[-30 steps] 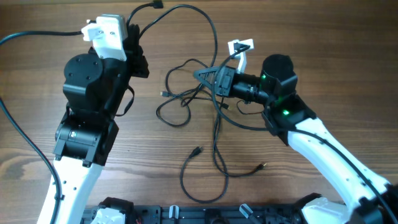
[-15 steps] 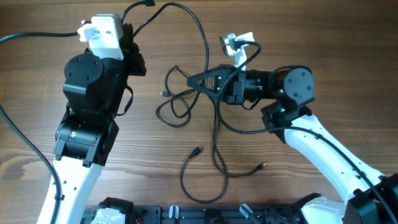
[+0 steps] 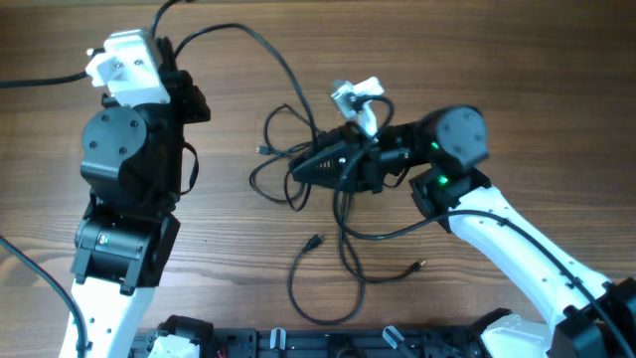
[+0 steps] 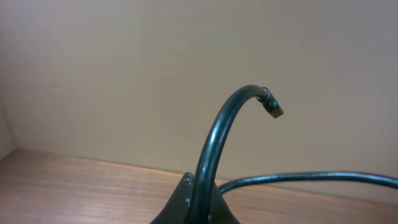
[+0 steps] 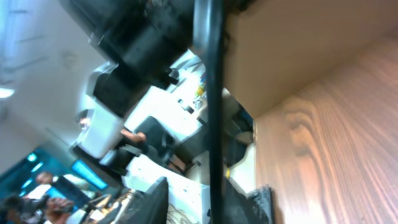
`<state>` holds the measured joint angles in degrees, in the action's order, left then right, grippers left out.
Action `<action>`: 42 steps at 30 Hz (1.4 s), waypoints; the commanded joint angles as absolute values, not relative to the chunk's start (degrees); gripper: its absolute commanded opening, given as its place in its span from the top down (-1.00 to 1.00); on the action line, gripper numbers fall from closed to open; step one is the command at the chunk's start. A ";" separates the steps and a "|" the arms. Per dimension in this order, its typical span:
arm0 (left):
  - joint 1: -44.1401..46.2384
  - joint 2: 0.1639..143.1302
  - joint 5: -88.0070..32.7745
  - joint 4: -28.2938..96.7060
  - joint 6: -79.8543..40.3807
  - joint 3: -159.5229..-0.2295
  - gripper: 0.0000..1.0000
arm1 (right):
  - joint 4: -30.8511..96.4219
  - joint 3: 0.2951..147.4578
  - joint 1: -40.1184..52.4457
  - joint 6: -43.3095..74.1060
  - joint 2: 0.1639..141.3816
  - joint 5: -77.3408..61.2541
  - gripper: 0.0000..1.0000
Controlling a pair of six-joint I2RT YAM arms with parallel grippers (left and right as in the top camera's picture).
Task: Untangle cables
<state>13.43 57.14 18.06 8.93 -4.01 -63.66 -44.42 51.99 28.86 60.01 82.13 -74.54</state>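
Well, the cables (image 3: 281, 171) mostly sit knotted mid-tabletop (image 3: 229, 288), so little looks done. The left gripper (image 4: 194, 202) is clenched on one strand, lifted toward the far edge. The right gripper (image 3: 301, 169) is high above the knot, though I cannot tell whether it grips.

No lettering, label, brand mark, number or sign can be read in any of the three views.

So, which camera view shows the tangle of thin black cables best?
Overhead: it shows the tangle of cables almost whole. The left wrist view shows one arched cable, its plug and another stretch of cable; the right wrist view shows one blurred cable.
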 commanded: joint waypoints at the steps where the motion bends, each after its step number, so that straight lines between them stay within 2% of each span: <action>1: 13.21 55.11 23.46 8.75 -4.75 -63.77 0.92 | -28.34 52.12 28.86 45.04 82.19 -67.92 -0.57; 2: 13.21 54.76 24.21 8.75 -4.75 -63.77 0.92 | -23.57 52.12 28.86 44.18 82.19 -64.36 -0.85; 3: 13.21 54.43 24.97 8.75 -4.75 -63.77 0.92 | -19.64 52.12 28.86 43.51 82.19 -60.90 -0.99; 8: 13.21 52.40 31.35 8.75 -4.75 -63.77 0.92 | -7.27 52.12 28.86 45.63 82.19 -44.80 -1.00; 13: 13.21 51.90 33.54 8.78 -4.75 -63.77 0.92 | -2.87 52.05 28.88 57.91 82.19 -35.24 -0.99; 17: 13.21 51.90 33.50 8.78 -4.78 -63.77 0.92 | 0.16 52.01 28.93 60.53 82.19 -29.47 -0.99; 20: 13.21 51.90 33.47 8.80 -4.78 -63.77 0.92 | 3.60 52.01 28.97 69.58 82.61 -24.75 -0.99; 28: 13.21 51.90 32.84 10.55 -4.80 -63.77 0.92 | 1.17 52.01 31.35 91.07 91.66 -24.01 -0.99; 35: 13.21 51.90 29.36 11.16 -5.02 -63.77 0.92 | -16.82 52.01 37.76 107.66 102.10 -22.70 -0.99; 37: 13.23 51.90 28.58 11.18 -4.99 -63.77 0.92 | -18.55 52.03 38.83 112.05 104.47 -20.64 -0.99; 39: 13.21 51.90 27.77 11.18 -4.99 -63.77 0.92 | -20.12 52.03 39.42 115.87 106.39 -19.20 -0.89; 42: 13.23 51.90 27.00 11.22 -4.99 -63.77 0.92 | -23.51 52.03 39.99 118.45 108.36 -15.81 -0.64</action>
